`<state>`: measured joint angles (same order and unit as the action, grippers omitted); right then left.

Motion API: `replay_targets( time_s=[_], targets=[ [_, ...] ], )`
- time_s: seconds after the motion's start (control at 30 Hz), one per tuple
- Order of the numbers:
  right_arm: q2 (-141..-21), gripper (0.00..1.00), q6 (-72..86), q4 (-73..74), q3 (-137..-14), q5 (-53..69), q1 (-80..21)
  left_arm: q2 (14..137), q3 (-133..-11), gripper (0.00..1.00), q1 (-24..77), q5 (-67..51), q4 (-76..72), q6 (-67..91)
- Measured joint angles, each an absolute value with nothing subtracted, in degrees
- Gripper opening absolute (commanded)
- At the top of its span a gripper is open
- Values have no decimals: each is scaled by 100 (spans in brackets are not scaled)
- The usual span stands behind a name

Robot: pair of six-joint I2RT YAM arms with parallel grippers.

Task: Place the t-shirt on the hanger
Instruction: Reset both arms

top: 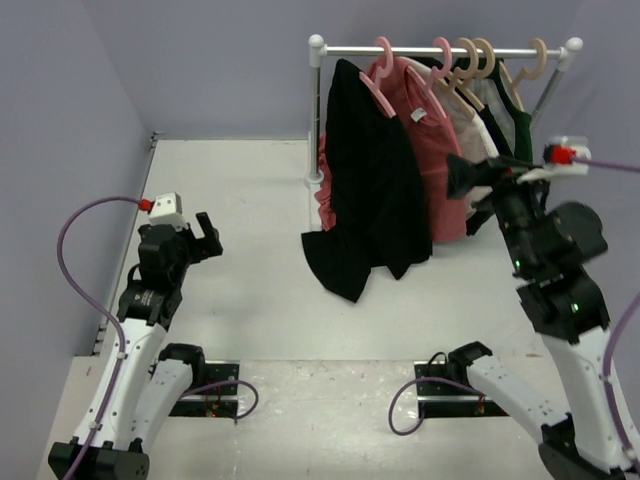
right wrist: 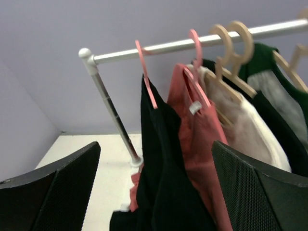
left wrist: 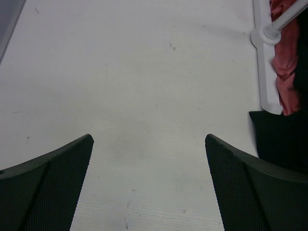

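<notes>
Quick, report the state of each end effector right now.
Left end effector: open, holding nothing.
Right end effector: open, holding nothing.

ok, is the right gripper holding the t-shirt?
No: in the right wrist view the right gripper is spread open with nothing in it, and the t-shirt hangs from the hanger.

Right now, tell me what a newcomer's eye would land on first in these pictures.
The black t-shirt draped on the pink hanger at the left end of the rail, beside a salmon-red shirt. Then, both open and empty: the left gripper low over the white table, the right gripper raised toward the rail.
</notes>
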<state>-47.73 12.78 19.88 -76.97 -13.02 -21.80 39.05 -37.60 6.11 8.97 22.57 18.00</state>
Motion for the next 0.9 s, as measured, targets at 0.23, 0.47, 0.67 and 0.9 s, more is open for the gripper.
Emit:
replay_targets(
  time_s=[0.23,0.47,0.67,0.9],
  targets=[
    [-3188,99,1570,3098,-6334,-1683,-2174,3717,-3946,100,611,1375,2245,1752],
    [-2579,99,1676,3679,-5302,-2060,-2174,3603,-3914,100,621,1585,2237,1739],
    [-2262,99,1743,3766,-4960,-2214,-2174,3344,-3756,100,972,1895,2255,1734],
    [-2065,99,1787,3767,-4747,-2320,-2174,2994,-3673,100,1118,2147,2250,1689]
  ],
)
